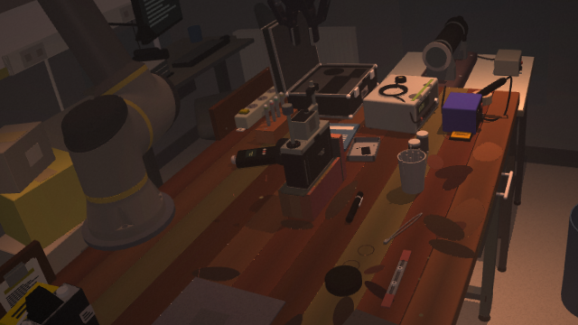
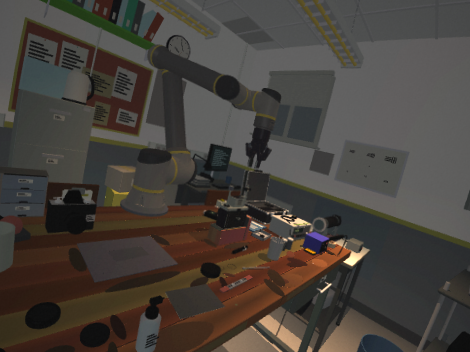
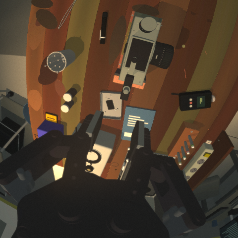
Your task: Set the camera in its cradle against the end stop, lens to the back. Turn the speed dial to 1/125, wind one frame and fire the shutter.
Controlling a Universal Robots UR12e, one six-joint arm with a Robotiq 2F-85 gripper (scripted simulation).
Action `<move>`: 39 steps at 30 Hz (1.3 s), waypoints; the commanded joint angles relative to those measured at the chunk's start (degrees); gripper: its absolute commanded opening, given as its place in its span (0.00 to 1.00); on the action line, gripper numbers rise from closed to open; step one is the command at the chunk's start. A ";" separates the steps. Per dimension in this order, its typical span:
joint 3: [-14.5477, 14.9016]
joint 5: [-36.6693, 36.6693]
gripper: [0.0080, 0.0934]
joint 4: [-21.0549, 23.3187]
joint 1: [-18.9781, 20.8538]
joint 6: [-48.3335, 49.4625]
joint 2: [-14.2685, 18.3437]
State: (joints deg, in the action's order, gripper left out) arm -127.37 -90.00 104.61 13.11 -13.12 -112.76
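My gripper (image 3: 115,126) (image 1: 301,31) (image 2: 257,161) hangs high above the bench, open and empty, over the far end of the camera (image 1: 307,153) (image 3: 141,52) (image 2: 231,216). The camera sits on its reddish cradle (image 1: 311,189) in the middle of the bench, with its black lens (image 1: 255,156) (image 3: 164,55) pointing to the arm's side. On its top plate are a round dial (image 3: 148,24), a dark finder block and a black wind lever (image 3: 127,87) at the end nearest my fingers.
An open black case (image 1: 334,88) stands behind the camera, beside a white box (image 1: 401,106) and a purple block (image 1: 461,110). A grey cup (image 1: 412,169), a small tray (image 1: 363,149), a black pen (image 1: 354,206), a remote (image 3: 195,100) and a power strip (image 3: 198,161) lie around.
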 commanded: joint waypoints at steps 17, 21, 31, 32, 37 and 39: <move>-0.48 0.00 0.37 0.76 0.06 -0.05 0.22; -1.32 0.00 0.37 1.91 0.06 -0.06 0.54; -4.39 0.00 0.37 6.45 0.07 -0.06 2.02; -4.69 0.00 0.37 6.93 0.07 -0.06 2.19; -5.96 0.00 0.37 9.01 0.07 -0.06 2.98; -6.33 0.00 0.37 9.63 0.07 -0.06 3.22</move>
State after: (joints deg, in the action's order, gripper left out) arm -133.82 -90.00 114.28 13.18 -13.18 -109.49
